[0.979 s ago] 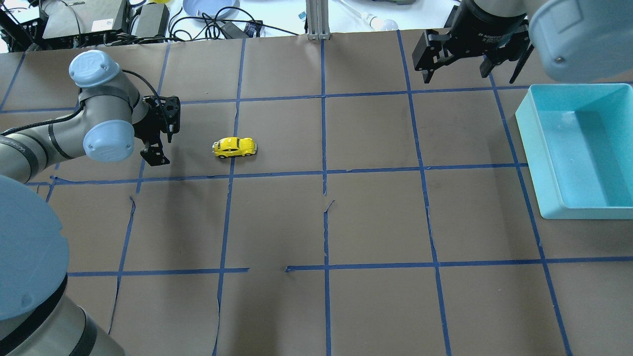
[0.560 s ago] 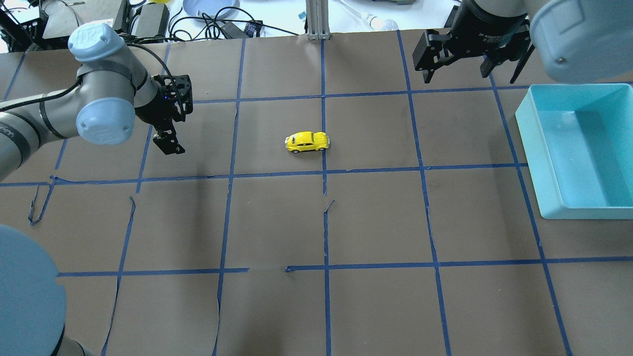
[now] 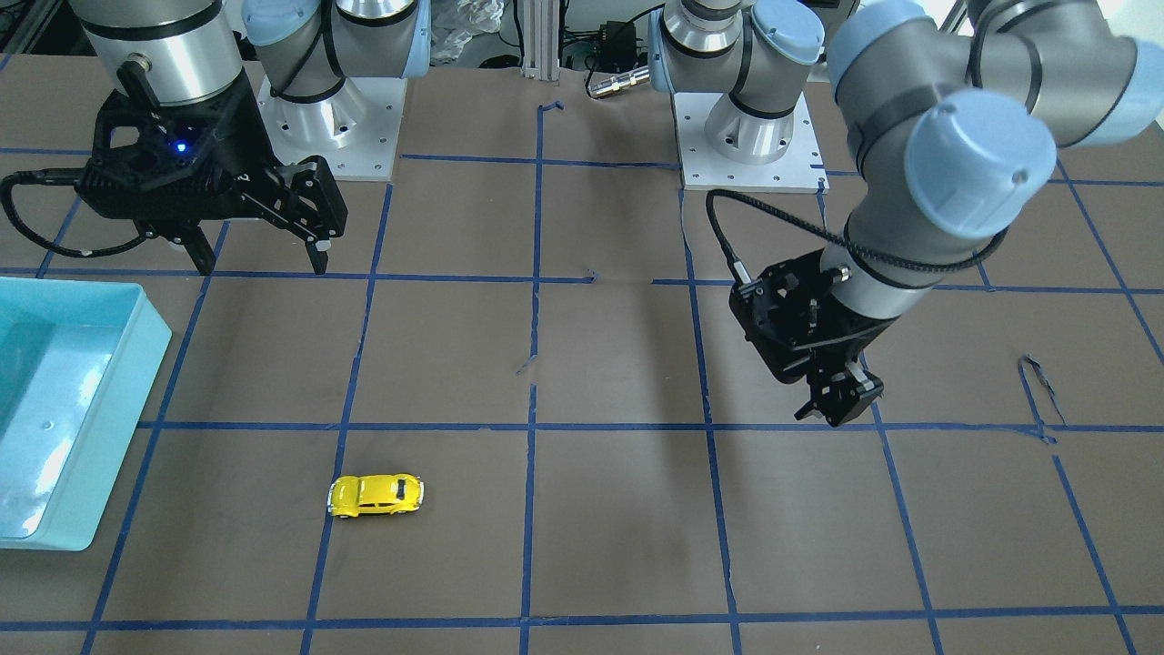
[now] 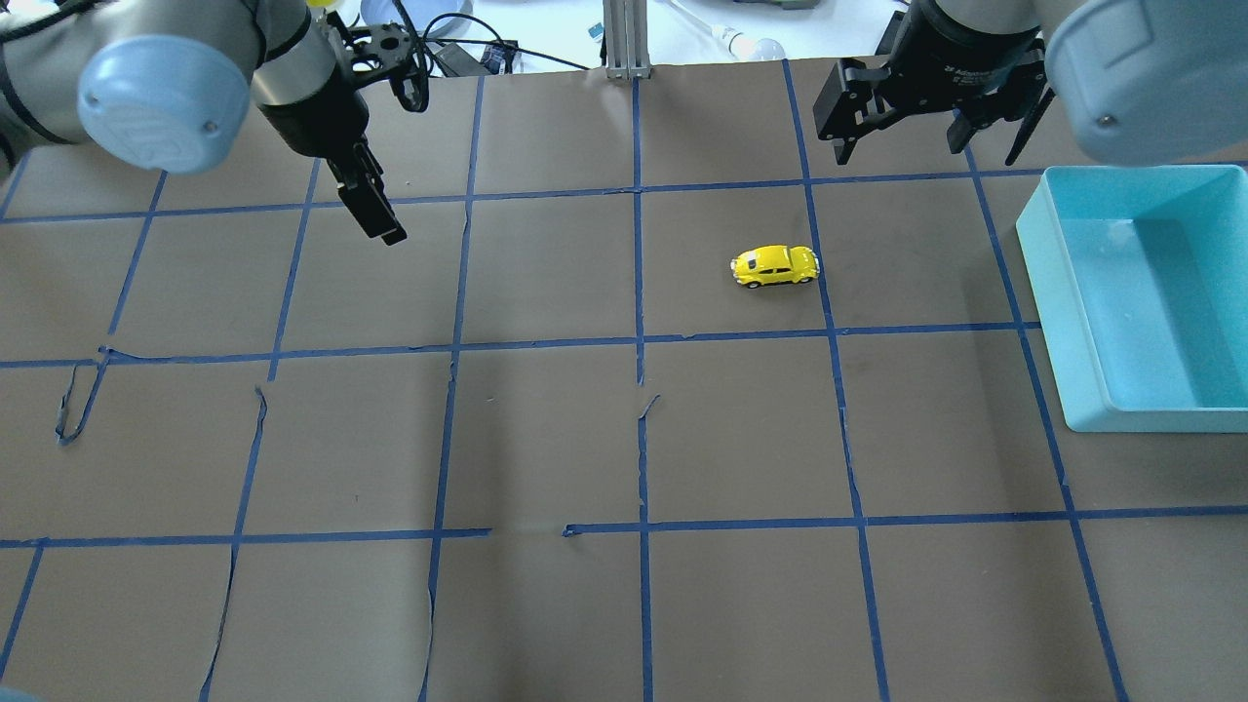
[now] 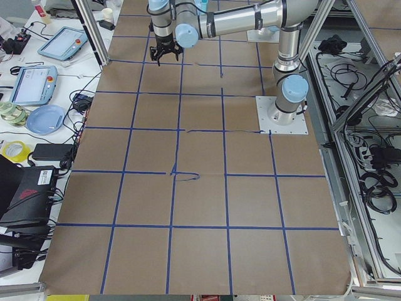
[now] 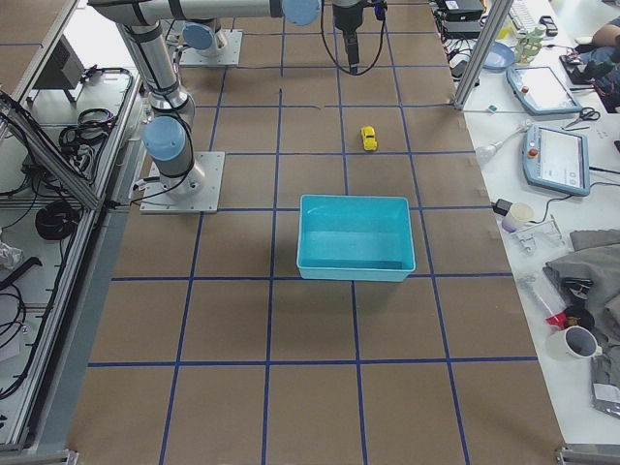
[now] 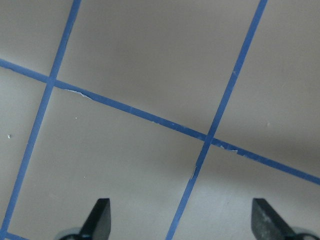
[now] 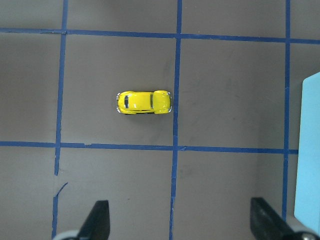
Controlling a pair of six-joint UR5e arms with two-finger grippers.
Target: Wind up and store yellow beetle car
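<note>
Yellow beetle car point(image 4: 775, 266) is seen standing on its wheels on the brown paper-covered table point(image 4: 546, 439), just beside a blue tape line and apart from the teal bin point(image 4: 1072, 292). Nothing is held by the right gripper point(image 8: 180, 220) nearby, whose jaws are spread wide. The left gripper point(image 7: 182, 220), well apart, is likewise spread and empty.

Beetle car point(image 4: 775, 266) on table point(image 4: 546, 439), right of centre; bin point(image 4: 1150, 419) further right, apart from car.
</note>
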